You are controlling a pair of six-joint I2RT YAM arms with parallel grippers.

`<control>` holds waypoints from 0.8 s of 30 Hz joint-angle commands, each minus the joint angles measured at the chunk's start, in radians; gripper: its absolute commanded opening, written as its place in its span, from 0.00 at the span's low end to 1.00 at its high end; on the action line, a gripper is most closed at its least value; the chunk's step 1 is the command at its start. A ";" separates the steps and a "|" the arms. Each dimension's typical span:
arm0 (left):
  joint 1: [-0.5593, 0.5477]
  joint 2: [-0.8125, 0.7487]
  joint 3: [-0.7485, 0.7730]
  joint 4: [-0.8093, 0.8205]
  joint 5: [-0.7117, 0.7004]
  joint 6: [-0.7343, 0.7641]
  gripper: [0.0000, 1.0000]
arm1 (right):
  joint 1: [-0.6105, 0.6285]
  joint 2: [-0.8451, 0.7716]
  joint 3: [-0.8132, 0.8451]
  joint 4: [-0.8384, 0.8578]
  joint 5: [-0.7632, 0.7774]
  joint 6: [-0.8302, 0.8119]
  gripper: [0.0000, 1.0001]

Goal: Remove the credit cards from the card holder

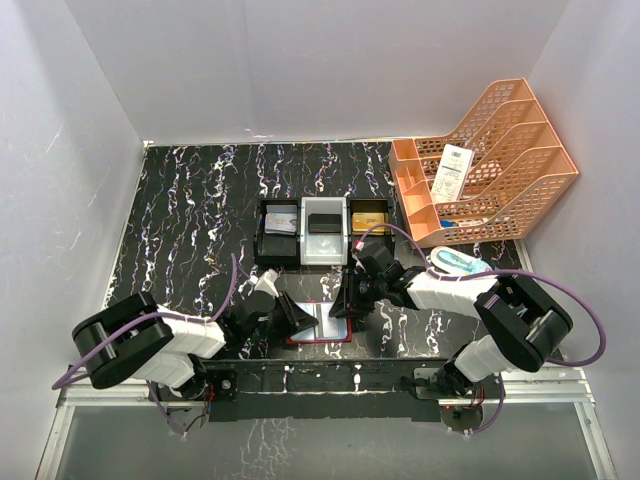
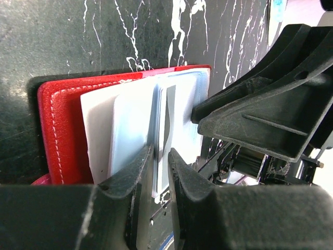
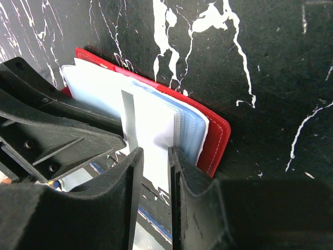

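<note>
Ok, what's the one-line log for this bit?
card holder: open on table | left jaws: part open at inner sleeve | right jaws: part open at inner sleeve

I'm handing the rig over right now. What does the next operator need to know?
Left claw: part open at the open card holder's pale inner leaves.
Right claw: part open there too, from the opposite side.
Done: a pale card and an orange-gold card lie in the tray.
To do: draw out whatever cards remain.
</note>
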 commanded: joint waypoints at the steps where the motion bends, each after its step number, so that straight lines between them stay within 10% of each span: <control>1: -0.006 -0.062 0.007 -0.019 -0.018 0.017 0.18 | 0.010 0.059 -0.033 -0.088 0.099 -0.032 0.25; 24: -0.005 -0.020 0.044 -0.040 -0.014 0.035 0.13 | 0.014 0.073 -0.027 -0.088 0.092 -0.032 0.25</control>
